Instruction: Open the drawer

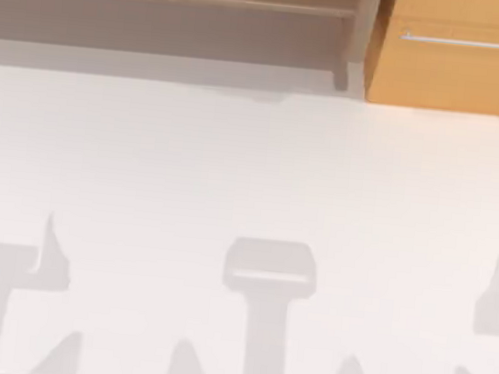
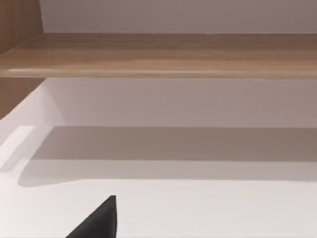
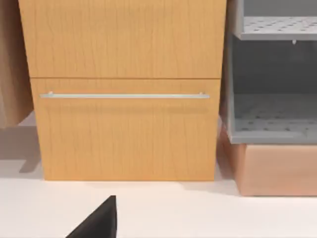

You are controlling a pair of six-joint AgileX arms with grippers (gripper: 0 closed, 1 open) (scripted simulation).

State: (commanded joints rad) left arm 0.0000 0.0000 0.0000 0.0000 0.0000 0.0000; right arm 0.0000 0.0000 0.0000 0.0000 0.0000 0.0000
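Top view: drawer [image 1: 460, 70] front faces arms, handle [image 1: 473, 42] horizontal

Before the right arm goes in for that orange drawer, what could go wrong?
1. The thin silver bar handle on the orange-tan wooden drawer sits close against the flat front, so the right tool may slip off or miss it.
2. A grey perforated rack stands right beside the drawer; an approach drifting that way could hit it.
3. The seam above the handle is narrow, so aiming high would likely meet the fixed panel instead.
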